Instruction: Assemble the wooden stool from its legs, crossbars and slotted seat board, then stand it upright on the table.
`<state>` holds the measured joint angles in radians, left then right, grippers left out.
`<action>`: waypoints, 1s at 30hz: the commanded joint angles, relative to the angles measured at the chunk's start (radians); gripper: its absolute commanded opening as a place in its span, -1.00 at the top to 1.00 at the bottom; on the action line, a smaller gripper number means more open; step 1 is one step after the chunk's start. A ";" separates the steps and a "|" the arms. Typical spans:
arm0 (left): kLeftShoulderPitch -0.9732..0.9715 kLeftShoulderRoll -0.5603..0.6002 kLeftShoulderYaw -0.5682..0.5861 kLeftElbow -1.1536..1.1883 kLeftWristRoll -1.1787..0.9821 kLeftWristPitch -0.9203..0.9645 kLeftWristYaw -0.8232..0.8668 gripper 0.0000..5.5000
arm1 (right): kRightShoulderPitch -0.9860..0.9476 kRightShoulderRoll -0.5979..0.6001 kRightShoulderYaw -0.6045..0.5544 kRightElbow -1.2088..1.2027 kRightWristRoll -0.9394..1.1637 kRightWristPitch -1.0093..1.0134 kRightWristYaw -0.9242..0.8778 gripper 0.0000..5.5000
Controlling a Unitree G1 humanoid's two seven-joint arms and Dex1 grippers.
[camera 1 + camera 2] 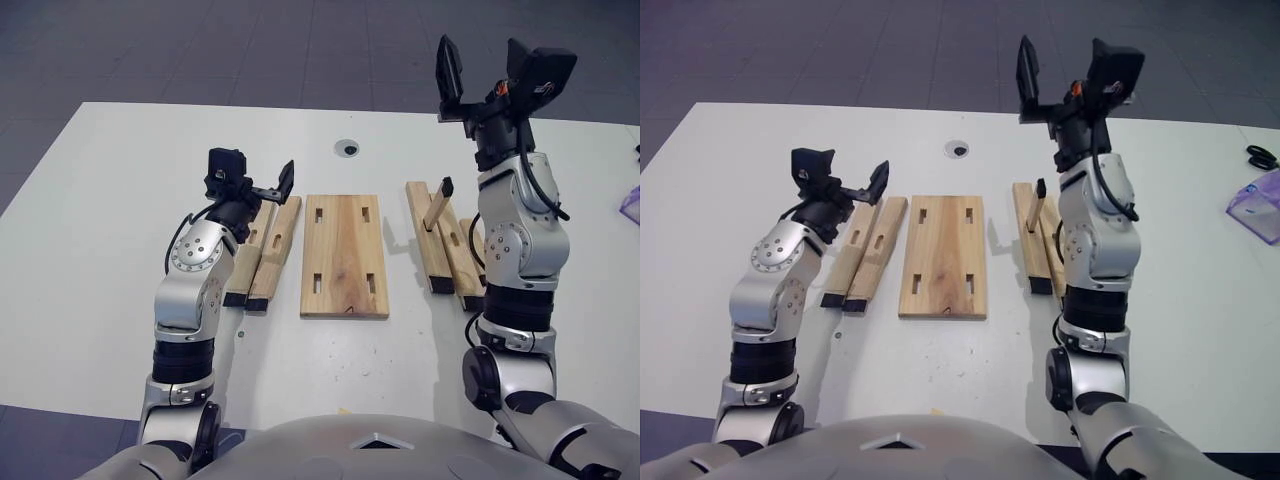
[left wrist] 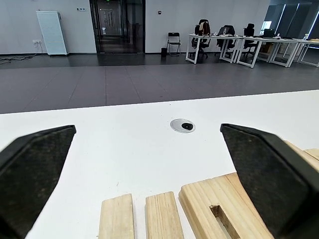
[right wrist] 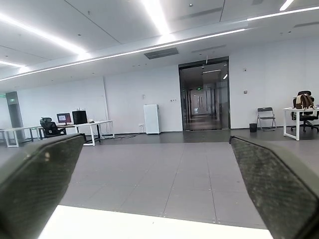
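Left claw (image 1: 257, 176) gapes above white table (image 1: 120, 200); grey-tiled floor (image 1: 200, 50) beyond.

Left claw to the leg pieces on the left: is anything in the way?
Nothing visible. The left claw is open above the far ends of the left leg pieces, with nothing between it and the wood. The seat board lies beside them, apart.

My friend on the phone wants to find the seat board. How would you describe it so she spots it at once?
On the white table, wooden pieces lie in three groups side by side. The seat board is the middle one, lying flat alone. It is the widest piece, with four slots; its neighbours are narrow bars with black ends.
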<state>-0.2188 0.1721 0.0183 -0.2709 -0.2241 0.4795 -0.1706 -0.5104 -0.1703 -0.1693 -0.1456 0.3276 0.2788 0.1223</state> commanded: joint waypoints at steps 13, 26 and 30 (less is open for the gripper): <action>-0.003 -0.001 -0.008 0.007 0.009 0.013 0.003 -0.96 | 0.082 0.020 -0.065 0.138 0.121 -0.018 0.099 -0.96; 0.052 0.006 -0.008 -0.037 0.006 0.017 0.002 -0.96 | 0.330 -0.157 -0.152 -0.125 0.364 0.208 0.229 -0.96; 0.083 0.005 -0.006 -0.052 0.006 0.022 0.008 -0.96 | 0.555 -0.172 -0.082 -0.146 0.332 0.224 0.315 -0.96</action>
<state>-0.1505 0.1727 0.0103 -0.3099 -0.2276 0.4862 -0.1655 -0.0535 -0.3201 -0.2888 -0.2625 0.6700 0.4830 0.3871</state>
